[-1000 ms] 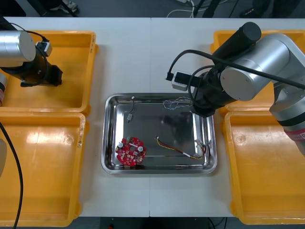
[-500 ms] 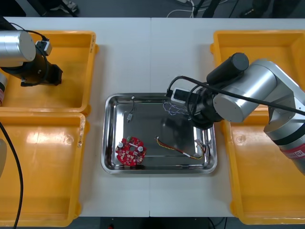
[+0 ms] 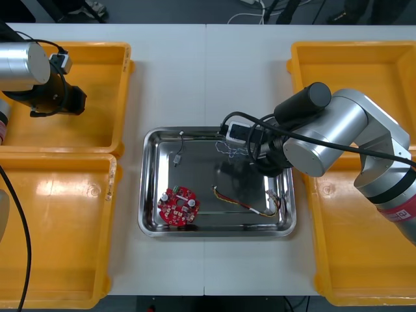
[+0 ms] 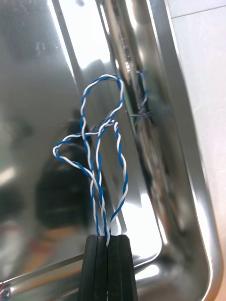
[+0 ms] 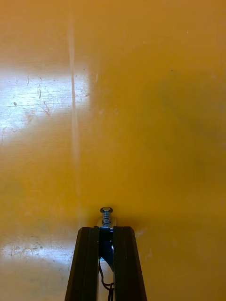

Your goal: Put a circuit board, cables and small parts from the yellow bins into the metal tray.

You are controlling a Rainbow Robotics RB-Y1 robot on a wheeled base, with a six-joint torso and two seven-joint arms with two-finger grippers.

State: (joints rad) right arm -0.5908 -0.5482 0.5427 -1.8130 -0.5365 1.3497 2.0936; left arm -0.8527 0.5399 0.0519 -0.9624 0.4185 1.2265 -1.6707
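Pinching twisted blue and white cable (image 4: pixel 100 211), right gripper (image 4: pixel 107 237) hangs over metal tray (image 3: pixel 195 162), far right corner; loops dangle, likely for release there; left gripper (image 5: pixel 106 228), over far left yellow bin (image 3: pixel 97 97), nips small metal part (image 5: pixel 106 214), probably awaiting its turn.

Silver cylindrical arm housings (image 3: pixel 328 133), black joint caps (image 3: pixel 303 104), looping black wiring (image 3: pixel 237 115), flat black claw fingers (image 4: pixel 96 268)

table (image 3: pixel 195 71) light | metal tray (image 3: pixel 145 195) at centre | yellow bins (image 3: pixel 97 84) two each side, beside tray
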